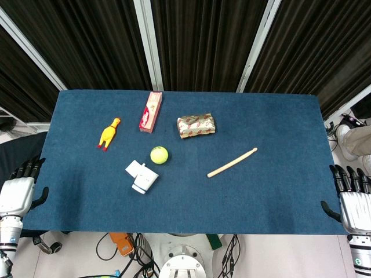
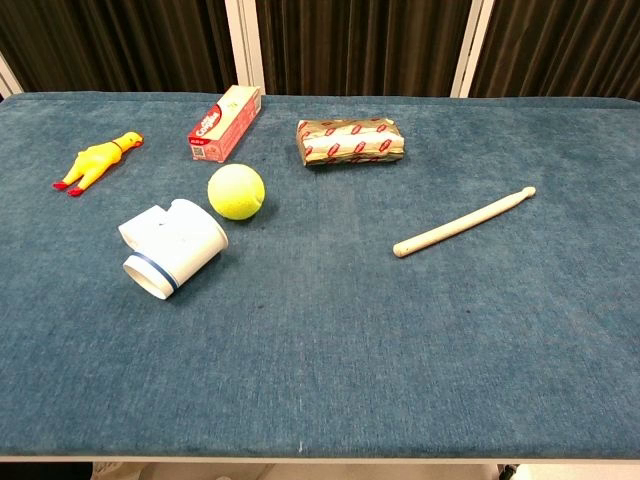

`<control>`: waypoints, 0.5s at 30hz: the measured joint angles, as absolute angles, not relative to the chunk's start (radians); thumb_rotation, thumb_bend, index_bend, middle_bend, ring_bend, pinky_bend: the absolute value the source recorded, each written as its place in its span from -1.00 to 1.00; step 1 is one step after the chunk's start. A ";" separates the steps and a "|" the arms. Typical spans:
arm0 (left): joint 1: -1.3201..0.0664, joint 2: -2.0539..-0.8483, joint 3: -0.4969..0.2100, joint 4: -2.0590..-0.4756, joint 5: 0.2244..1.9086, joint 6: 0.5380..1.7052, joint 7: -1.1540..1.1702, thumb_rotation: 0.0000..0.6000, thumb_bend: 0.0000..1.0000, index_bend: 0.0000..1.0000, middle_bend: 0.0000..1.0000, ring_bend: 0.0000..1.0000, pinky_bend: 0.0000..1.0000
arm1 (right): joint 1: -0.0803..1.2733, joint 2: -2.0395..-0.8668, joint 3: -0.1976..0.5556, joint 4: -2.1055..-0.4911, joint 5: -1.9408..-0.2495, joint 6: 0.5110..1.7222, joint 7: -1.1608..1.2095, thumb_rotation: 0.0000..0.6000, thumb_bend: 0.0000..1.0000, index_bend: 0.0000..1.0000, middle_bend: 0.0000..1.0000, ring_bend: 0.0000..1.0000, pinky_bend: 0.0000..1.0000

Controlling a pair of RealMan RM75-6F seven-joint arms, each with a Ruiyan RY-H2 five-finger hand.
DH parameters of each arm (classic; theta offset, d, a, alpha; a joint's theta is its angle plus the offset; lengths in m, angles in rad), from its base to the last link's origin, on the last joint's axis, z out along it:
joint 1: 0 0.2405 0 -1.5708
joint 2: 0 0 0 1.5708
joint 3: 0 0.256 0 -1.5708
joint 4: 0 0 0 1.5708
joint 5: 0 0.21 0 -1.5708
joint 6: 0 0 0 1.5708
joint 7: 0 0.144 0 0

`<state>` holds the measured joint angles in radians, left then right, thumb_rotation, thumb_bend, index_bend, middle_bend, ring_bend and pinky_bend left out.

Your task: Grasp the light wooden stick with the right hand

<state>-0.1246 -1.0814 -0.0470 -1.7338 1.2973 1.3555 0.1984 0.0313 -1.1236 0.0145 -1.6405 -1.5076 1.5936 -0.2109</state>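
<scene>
The light wooden stick point(image 1: 232, 162) lies flat on the blue table, right of centre, running diagonally from lower left to upper right; the chest view shows the stick point(image 2: 463, 222) too. My right hand point(image 1: 351, 194) hangs off the table's right front corner, fingers extended and apart, holding nothing, well to the right of the stick. At the left front corner my left hand point(image 1: 17, 188) sits likewise, fingers apart and empty. Neither hand appears in the chest view.
On the blue table point(image 1: 278, 197) lie a yellow rubber chicken point(image 1: 108, 134), a red-and-white toothpaste box point(image 1: 150, 112), a foil-wrapped packet point(image 1: 196, 125), a yellow tennis ball point(image 1: 159, 154) and a white cup on its side point(image 1: 142, 176). All lie left of the stick.
</scene>
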 measured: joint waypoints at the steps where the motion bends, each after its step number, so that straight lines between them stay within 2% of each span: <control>1: -0.124 -1.083 -0.048 -1.732 1.304 1.360 0.195 1.00 -0.19 -0.86 -1.00 -0.96 -0.70 | 0.031 -1.123 0.016 -1.640 -1.508 1.594 -0.208 1.00 -0.34 -0.79 -0.70 -0.80 -1.00; 9: -0.109 -1.120 -0.058 -1.663 1.400 1.458 0.123 1.00 -0.19 -0.86 -1.00 -0.99 -0.70 | 0.033 -1.116 0.032 -1.640 -1.451 1.546 -0.180 1.00 -0.34 -0.76 -0.70 -0.80 -1.00; 15: -0.102 -1.125 -0.062 -1.660 1.394 1.461 0.115 1.00 -0.19 -0.86 -1.00 -0.99 -0.70 | 0.037 -1.118 0.041 -1.640 -1.443 1.525 -0.188 1.00 -0.34 -0.73 -0.70 -0.80 -1.00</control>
